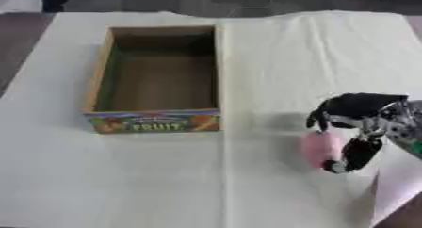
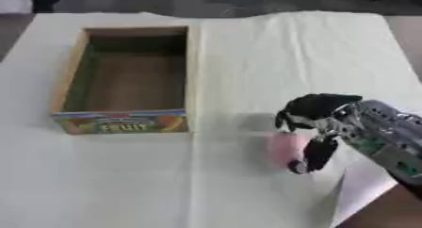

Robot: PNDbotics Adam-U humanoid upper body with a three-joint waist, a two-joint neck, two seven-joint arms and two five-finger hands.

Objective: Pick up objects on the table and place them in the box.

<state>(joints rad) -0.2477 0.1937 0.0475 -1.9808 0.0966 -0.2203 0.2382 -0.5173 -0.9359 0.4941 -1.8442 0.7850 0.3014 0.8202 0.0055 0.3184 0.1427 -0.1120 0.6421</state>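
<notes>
Right hand [image 2: 317, 128]: seen low on the right of the table, fingers curled down over and around the pink object, apparently closing on it; whether it is fully held cannot be told.
Left hand: shown in neither view.
Pink object [image 1: 320, 148]: a small rounded pink thing, lying on the white cloth [image 1: 247, 184], right of the box and well apart from it; it is judged not yet lifted.
Box [image 1: 97, 76]: open-topped cardboard, "FRUIT" printed on its near wall, left of centre; nothing is seen inside.
Risk, slip: the rounded object could be squeezed out sideways if the fingers close off-centre.
Risk, cloth: the cloth could be pinched along with the object and dragged, which would shift the box.
Risk, placement: the near wall of the box could be struck if the object is carried across too low.
Count: one box, one pink object, one hand in view.
</notes>
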